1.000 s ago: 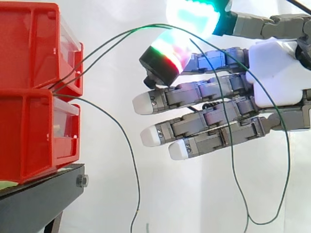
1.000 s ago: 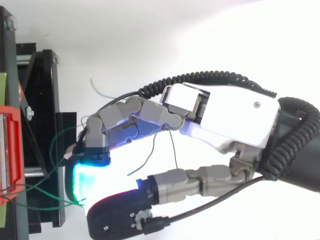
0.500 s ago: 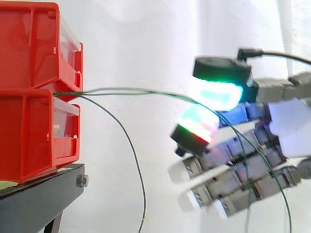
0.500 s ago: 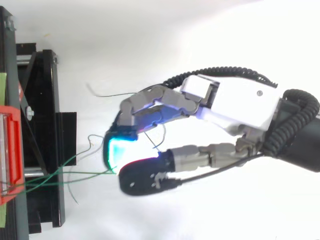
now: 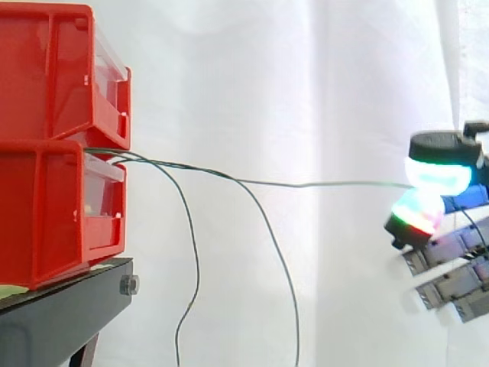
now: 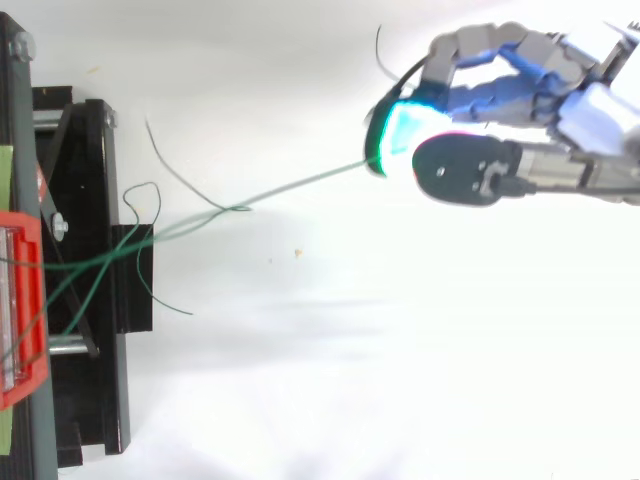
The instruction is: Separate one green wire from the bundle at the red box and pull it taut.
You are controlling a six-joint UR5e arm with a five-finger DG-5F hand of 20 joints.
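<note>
Fingers (image 5: 438, 173) now sit well away from the red box (image 5: 46, 214), much farther than half a second ago. Two glowing pads are curled and pinch one green wire (image 5: 321, 183). From the hand (image 6: 600, 105) that wire runs almost straight back to the box front. The other wires (image 5: 196, 260) droop near the black stand (image 5: 61, 313). To finish well, keep the pinch firm, draw level away from the box, and ease off once the slight sag goes.
</note>
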